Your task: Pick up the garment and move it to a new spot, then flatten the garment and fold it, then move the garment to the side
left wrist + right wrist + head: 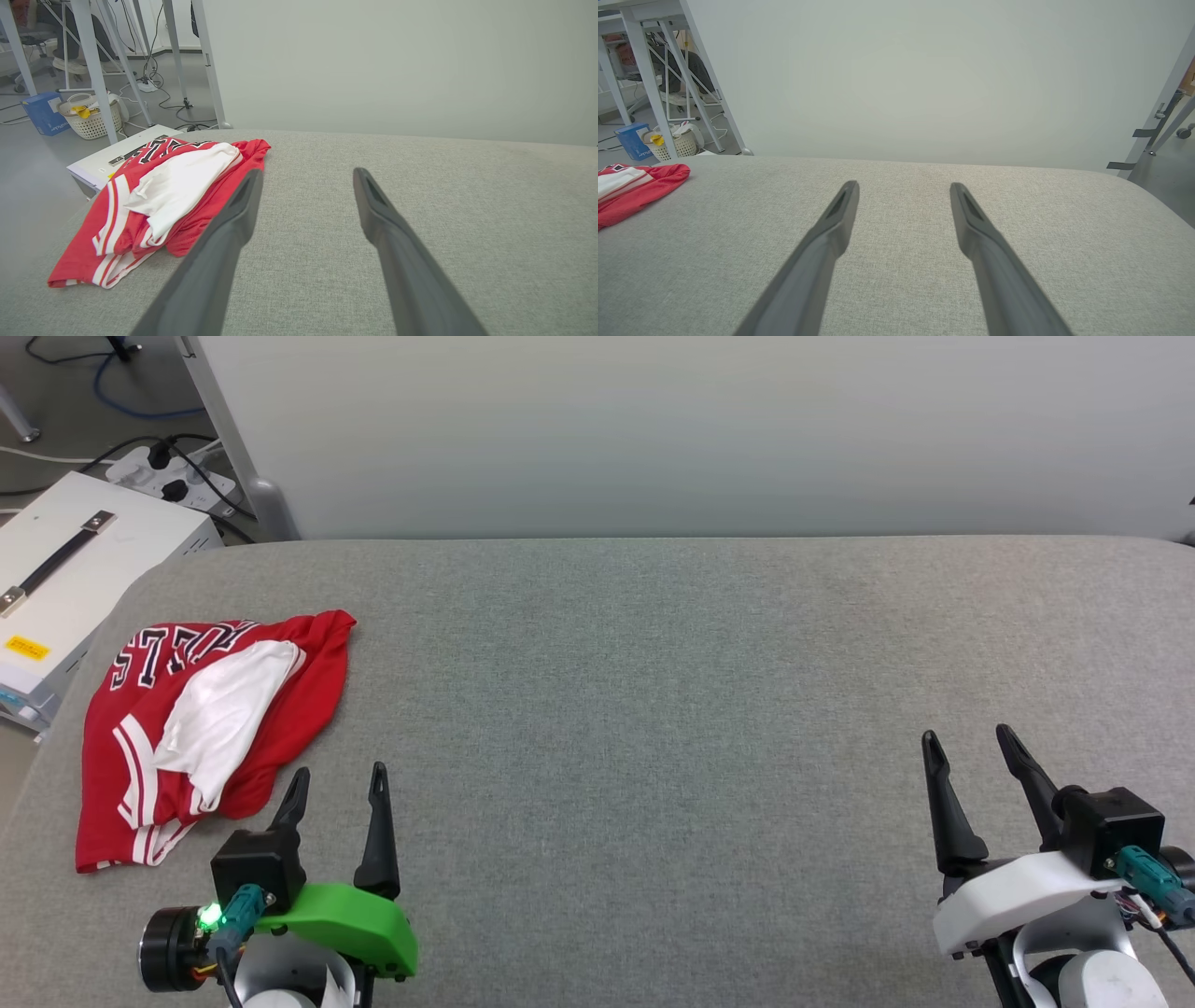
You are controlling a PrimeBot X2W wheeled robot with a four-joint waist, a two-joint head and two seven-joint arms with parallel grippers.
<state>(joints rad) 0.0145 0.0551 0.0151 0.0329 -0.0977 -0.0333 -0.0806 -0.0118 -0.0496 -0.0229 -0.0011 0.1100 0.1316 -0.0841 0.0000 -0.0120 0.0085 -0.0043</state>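
Garment (215, 728): red, crumpled heap at the left edge of the gray surface (653, 709). A white sleeve is folded on top, with red-white striped trim along the near side. Navy white-outlined lettering sits at its far end, partly folded under and upside down in the head view; can't read it.

Left tool (339, 772): fingers spread wide, nothing held, just beside the garment's near right edge; can't tell if it touches.

Right tool (966, 735): also spread wide, nothing held, at the near right of the surface, well apart from the garment.

White box (65, 569) off the left edge: black handle, yellow label too small to read.

Left wrist view: blue box (44, 112) on the floor with white print, unreadable, beside a basket (88, 123).
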